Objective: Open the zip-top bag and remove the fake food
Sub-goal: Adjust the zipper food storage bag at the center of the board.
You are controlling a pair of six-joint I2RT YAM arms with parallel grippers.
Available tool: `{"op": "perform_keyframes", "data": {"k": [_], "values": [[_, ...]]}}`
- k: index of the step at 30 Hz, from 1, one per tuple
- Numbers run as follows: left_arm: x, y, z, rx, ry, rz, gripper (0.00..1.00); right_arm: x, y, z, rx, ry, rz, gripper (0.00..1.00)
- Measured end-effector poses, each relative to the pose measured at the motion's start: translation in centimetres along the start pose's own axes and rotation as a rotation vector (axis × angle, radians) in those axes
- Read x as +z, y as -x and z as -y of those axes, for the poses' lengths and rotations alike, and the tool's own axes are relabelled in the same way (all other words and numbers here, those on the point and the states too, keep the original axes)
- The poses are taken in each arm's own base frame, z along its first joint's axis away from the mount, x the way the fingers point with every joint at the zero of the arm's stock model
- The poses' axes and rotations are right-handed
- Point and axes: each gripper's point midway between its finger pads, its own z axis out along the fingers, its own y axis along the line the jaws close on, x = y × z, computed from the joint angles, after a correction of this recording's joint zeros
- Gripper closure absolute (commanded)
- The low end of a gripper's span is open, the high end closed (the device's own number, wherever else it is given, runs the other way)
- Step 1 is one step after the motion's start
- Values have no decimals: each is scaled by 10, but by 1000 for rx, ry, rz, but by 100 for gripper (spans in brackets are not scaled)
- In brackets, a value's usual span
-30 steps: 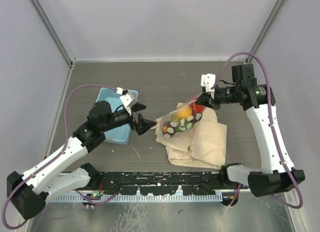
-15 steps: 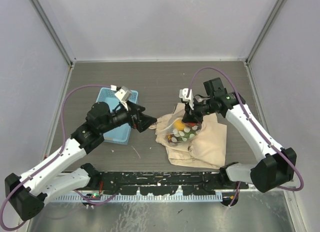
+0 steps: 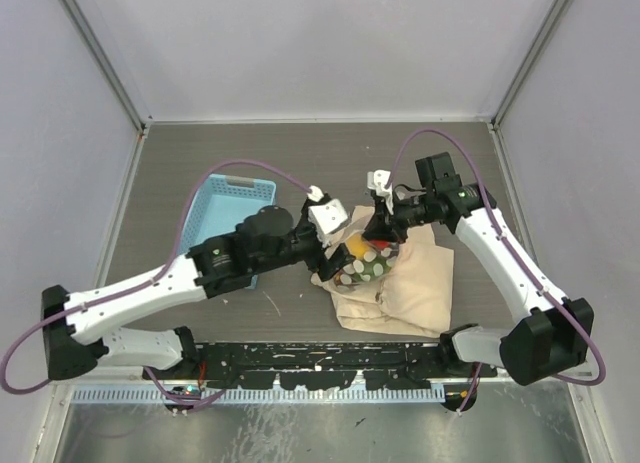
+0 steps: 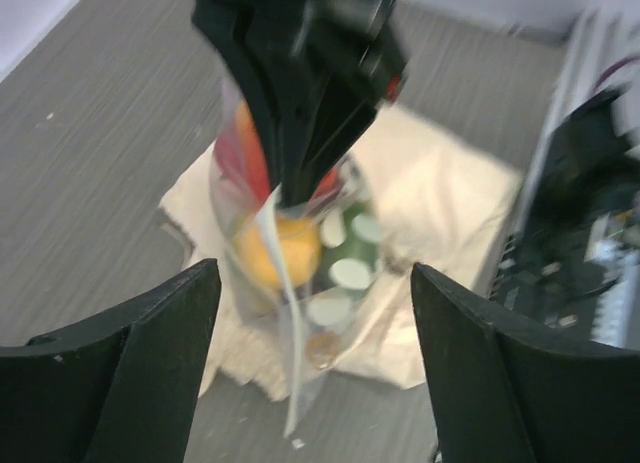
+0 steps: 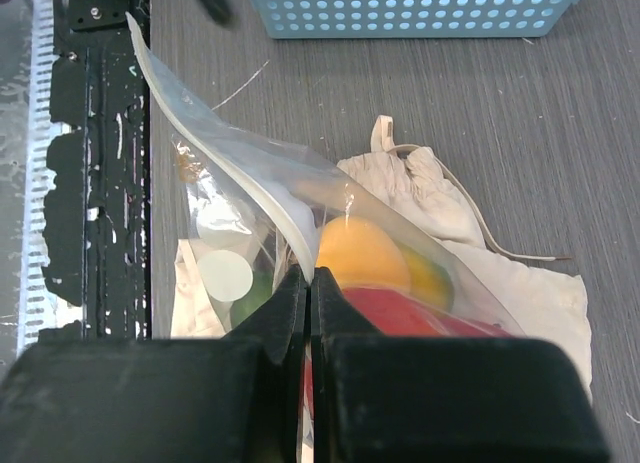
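Pinching the zip-top bag (image 5: 236, 218) edge: right tool (image 5: 308, 281).

Bare table (image 3: 300, 153) behind zip-top bag (image 3: 362, 261), blue basket (image 3: 225, 195) to left, cloth bag (image 3: 415, 288) beneath, right gripper (image 3: 382, 228) clamping its mouth

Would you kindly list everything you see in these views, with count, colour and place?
zip-top bag: one, clear with white spots, held over the cloth bag
fake food: several, orange, yellow, red, green, inside the zip-top bag
cloth bag: one, beige, flat on the table beneath the zip-top bag
basket: one, light blue, on the table left of the bags
table: one, dark grey wood-grain
left hand: one, black, open, straddling the zip-top bag
right hand: one, black, shut on the zip-top bag's top edge
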Motion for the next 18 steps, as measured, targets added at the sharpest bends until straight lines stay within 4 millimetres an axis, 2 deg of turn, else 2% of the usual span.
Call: {"op": "perform_keyframes", "data": {"k": [4, 6, 9, 11, 12, 14, 15, 18], "values": [[23, -45, -13, 60, 55, -167, 38, -7, 0, 0, 8, -13, 29, 97], [31, -62, -15, 79, 61, -238, 46, -11, 0, -1, 11, -19, 39, 96], [40, -71, -17, 90, 65, -286, 61, -11, -1, -4, 12, -13, 53, 96], [43, -70, -19, 92, 74, -291, 76, -11, -2, -4, 14, -10, 58, 93], [43, -68, -19, 90, 78, -290, 83, -11, -2, -4, 16, -10, 60, 90], [43, -65, -20, 90, 85, -285, 97, -11, -2, -4, 16, -9, 64, 77], [43, -64, -21, 89, 87, -283, 100, -11, -2, -4, 17, -9, 67, 70], [43, -66, -22, 95, 92, -289, 100, -13, -1, -3, 15, -14, 76, 48]]}}
